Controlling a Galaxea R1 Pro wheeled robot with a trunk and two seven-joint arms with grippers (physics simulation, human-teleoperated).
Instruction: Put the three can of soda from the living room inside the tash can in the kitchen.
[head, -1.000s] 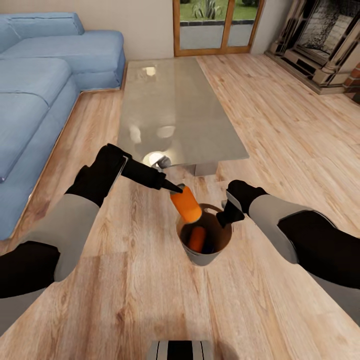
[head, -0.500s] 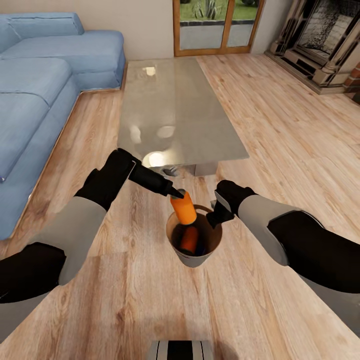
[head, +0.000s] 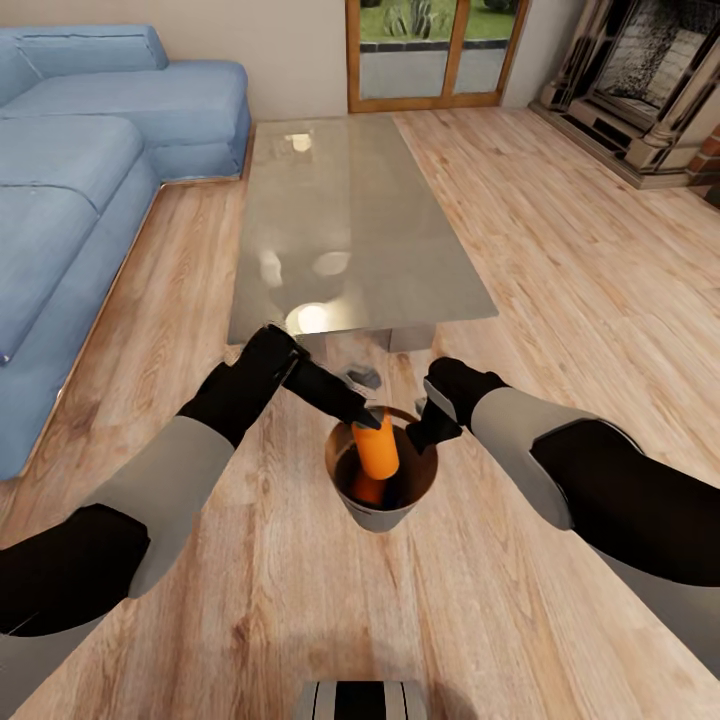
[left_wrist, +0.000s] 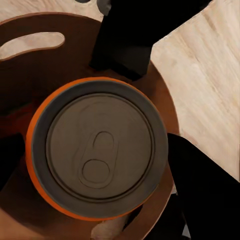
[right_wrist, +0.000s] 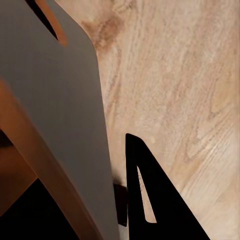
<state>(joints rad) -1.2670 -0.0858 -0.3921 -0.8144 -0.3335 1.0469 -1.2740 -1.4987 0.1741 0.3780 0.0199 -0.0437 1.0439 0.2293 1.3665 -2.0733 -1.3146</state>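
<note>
Now the left pincer (head: 368, 418) is clamped on an orange soda can (head: 376, 447), holding it tilted with its lower part inside the mouth of the trash can (head: 378, 517); in the left wrist view the can's grey top (left_wrist: 102, 149) with its pull tab faces the camera, a black finger (left_wrist: 125, 40) pressed against its side, the bucket's coppery inside behind it; a second orange can (head: 365, 490) lies deeper in the bucket. Meanwhile the right pincer (head: 424, 425) grips the bucket's rim, one finger (right_wrist: 155, 200) outside the pale grey wall (right_wrist: 65, 125). Both are held above the light wood floor (head: 560, 280), just in front of the near end of the glass coffee bench (head: 350, 220); a blue corner sofa (head: 80, 170) sits to the left.
</note>
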